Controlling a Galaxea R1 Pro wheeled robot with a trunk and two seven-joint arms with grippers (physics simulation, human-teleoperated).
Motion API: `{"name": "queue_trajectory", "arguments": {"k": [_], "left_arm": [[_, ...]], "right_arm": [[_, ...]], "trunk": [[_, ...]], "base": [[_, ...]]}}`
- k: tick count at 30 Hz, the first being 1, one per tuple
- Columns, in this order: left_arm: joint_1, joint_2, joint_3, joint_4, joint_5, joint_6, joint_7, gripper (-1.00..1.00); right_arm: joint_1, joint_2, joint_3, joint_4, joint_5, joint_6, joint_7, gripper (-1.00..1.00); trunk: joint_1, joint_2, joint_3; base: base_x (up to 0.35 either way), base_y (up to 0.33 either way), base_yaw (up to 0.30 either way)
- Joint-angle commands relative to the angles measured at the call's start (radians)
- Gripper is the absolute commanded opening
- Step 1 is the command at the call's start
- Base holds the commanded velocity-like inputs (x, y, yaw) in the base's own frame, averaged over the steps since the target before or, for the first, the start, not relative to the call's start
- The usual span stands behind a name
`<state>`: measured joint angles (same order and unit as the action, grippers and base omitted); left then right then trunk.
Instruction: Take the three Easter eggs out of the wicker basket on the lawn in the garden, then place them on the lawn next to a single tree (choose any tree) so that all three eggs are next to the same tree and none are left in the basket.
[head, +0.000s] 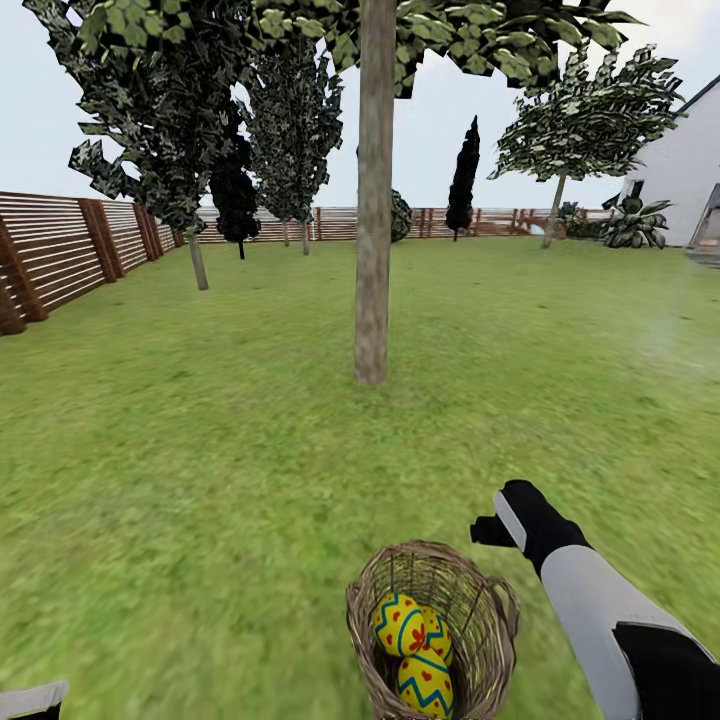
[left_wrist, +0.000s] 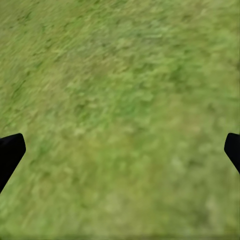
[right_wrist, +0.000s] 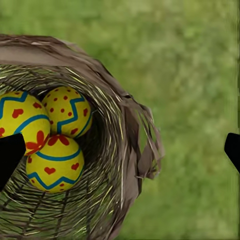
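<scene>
Lawn bears wicker basket w/ three Easter eggs just left of right gripper, spread wide, holding nothing.

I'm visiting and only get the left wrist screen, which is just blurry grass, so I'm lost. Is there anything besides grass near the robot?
Observer: Yes. A wicker basket sits on the lawn just in front of the robot.
Operator: Is anything in it?
Observer: Three Easter eggs, yellow with blue zigzags and red marks, all touching one another.
Operator: Is the other arm doing something?
Observer: The right gripper hangs beside the basket's rim, open, holding nothing.
Operator: Any tree nearby?
Observer: A bare, straight tree trunk stands on the grass straight ahead, beyond the basket.
</scene>
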<state>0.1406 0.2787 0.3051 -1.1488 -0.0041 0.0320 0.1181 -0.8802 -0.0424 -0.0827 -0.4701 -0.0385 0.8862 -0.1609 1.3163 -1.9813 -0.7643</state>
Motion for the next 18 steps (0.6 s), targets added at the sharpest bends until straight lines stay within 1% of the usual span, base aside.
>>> {"name": "queue_trajectory", "arguments": {"k": [1, 3, 8, 16, 18], "left_arm": [[0.0, 0.0, -0.001, -0.002, -0.001, 0.004, 0.004, 1.0], [0.0, 0.0, -0.001, -0.002, -0.001, 0.004, 0.004, 1.0], [0.0, 0.0, -0.001, -0.002, -0.001, 0.005, 0.004, 1.0], [0.0, 0.0, -0.001, -0.002, -0.001, 0.007, 0.005, 1.0], [0.0, 0.0, -0.001, -0.002, -0.001, 0.007, 0.005, 1.0]], "right_arm": [[-0.002, 0.001, -0.003, 0.001, -0.005, 0.003, -0.013, 1.0], [-0.005, 0.001, -0.003, 0.004, -0.007, 0.003, -0.043, 1.0], [-0.007, 0.001, -0.003, 0.008, -0.01, 0.002, -0.074, 1.0], [-0.008, 0.0, -0.003, 0.011, -0.011, 0.004, -0.081, 1.0], [-0.008, -0.005, -0.003, 0.013, -0.011, 0.006, -0.082, 1.0]], "trunk": [[0.004, -0.008, -0.004], [0.012, -0.022, -0.01], [0.031, -0.057, -0.026], [0.031, -0.057, -0.026], [0.038, -0.071, -0.032]], "base": [[0.0, 0.0, 0.0], [0.0, 0.0, 0.0], [0.0, 0.0, 0.0], [0.0, 0.0, 0.0], [0.0, 0.0, 0.0]]}}
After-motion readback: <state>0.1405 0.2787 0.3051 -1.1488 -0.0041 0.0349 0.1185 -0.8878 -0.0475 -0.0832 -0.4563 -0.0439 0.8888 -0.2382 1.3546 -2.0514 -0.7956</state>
